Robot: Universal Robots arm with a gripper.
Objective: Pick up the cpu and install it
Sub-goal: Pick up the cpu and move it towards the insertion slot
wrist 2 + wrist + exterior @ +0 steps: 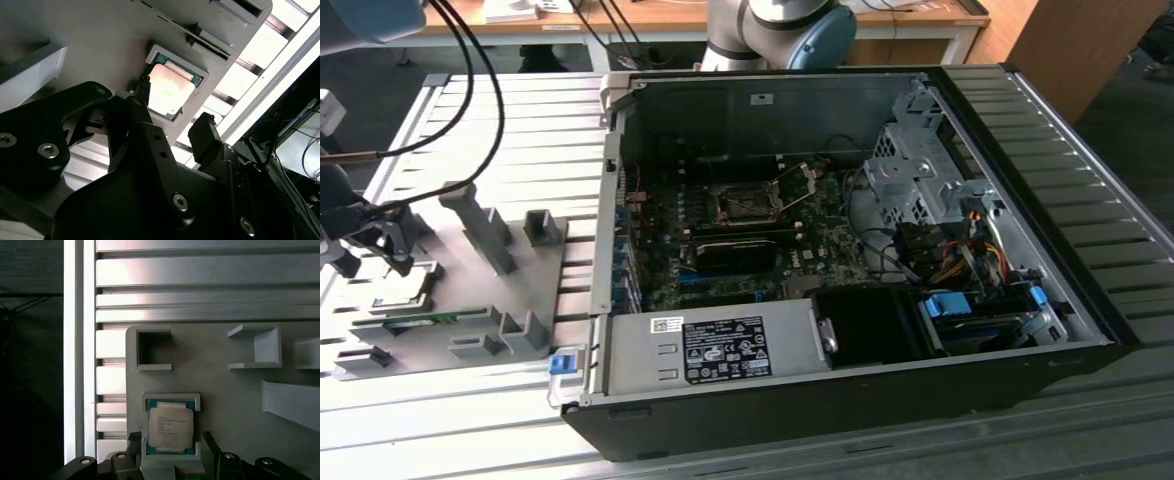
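The cpu [170, 427] is a small square chip with a silvery top. It lies flat in a raised pocket of the grey tray [230, 405]. My gripper [171, 440] is open just above it, one black fingertip [134, 440] on each side of the pocket. In the second wrist view the cpu [170, 90] shows between the same fingers [205, 132], with a gap only on the right. At the exterior view's left, the gripper [374, 250] hangs over the tray [460, 275] and the cpu [403, 292]. The dark socket [750, 205] on the motherboard has its metal frame [801, 180] lifted.
The open computer case [854, 250] fills the middle of the slatted metal table [494, 110]. Grey upright holders [487, 235] stand on the tray. A thin green memory stick [420, 320] lies near the tray's front. Black cables [467, 90] hang over the table's left side.
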